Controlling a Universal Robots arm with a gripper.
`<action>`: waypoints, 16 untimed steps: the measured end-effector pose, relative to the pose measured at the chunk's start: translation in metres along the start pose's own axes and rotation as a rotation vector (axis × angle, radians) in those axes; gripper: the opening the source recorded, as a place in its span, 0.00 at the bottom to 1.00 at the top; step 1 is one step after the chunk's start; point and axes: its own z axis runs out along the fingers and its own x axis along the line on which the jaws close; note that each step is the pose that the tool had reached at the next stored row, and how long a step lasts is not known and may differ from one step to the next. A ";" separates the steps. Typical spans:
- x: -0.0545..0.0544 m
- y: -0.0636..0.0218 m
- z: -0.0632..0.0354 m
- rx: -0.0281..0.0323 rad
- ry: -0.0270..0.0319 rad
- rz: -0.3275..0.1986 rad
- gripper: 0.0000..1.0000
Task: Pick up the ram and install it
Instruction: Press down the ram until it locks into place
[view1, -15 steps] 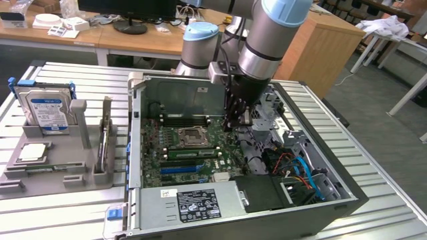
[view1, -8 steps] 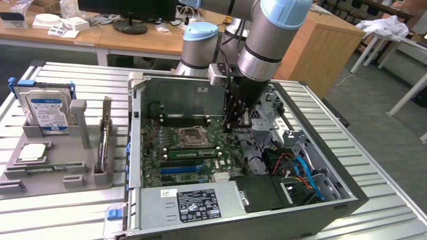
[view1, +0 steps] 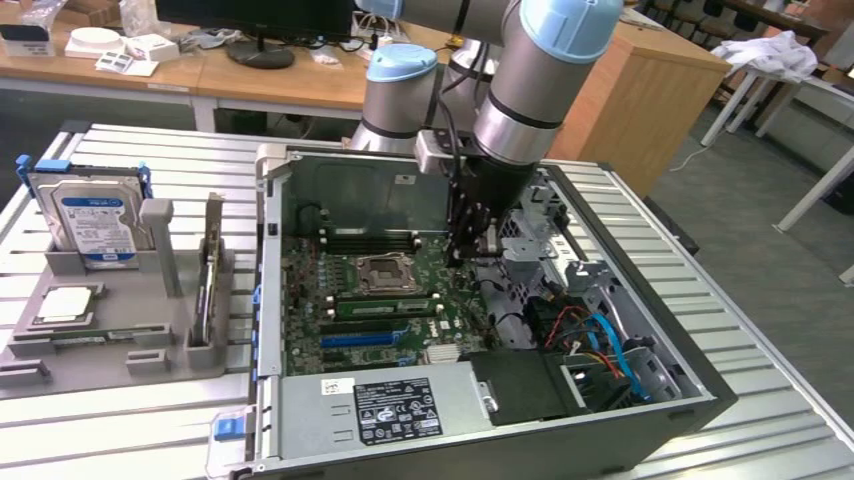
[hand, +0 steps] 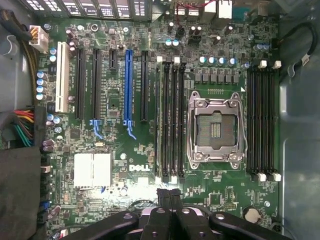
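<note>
My gripper (view1: 463, 258) hangs inside the open computer case (view1: 694, 390), just above the green motherboard (view1: 400, 290). In the wrist view its black fingers (hand: 163, 196) are pressed together with nothing between them, so my gripper (hand: 170, 192) is shut and holds nothing. It sits at the end of the black memory slots (hand: 170, 120) beside the silver processor socket (hand: 215, 127). More memory slots (hand: 262, 120) lie on the socket's other side. The ram (view1: 210, 275), a long thin stick standing on edge, rests in the grey holder (view1: 107, 345) outside the case, on the exterior view's left.
The grey holder also carries a hard drive (view1: 94, 225) and a square silver chip (view1: 64, 305). Inside the case are a blue slot (hand: 129, 90), a white heatsink (hand: 92, 170), cables (view1: 601, 340) and a power supply (view1: 387, 405). A wooden desk (view1: 641, 90) stands behind.
</note>
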 end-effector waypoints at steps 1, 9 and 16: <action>0.000 0.0000 0.0003 0.0000 0.0000 0.000 0.11; 0.000 -0.0002 0.0033 0.0000 -0.0001 0.000 0.11; 0.001 -0.0003 0.0083 0.0001 -0.0002 0.000 0.11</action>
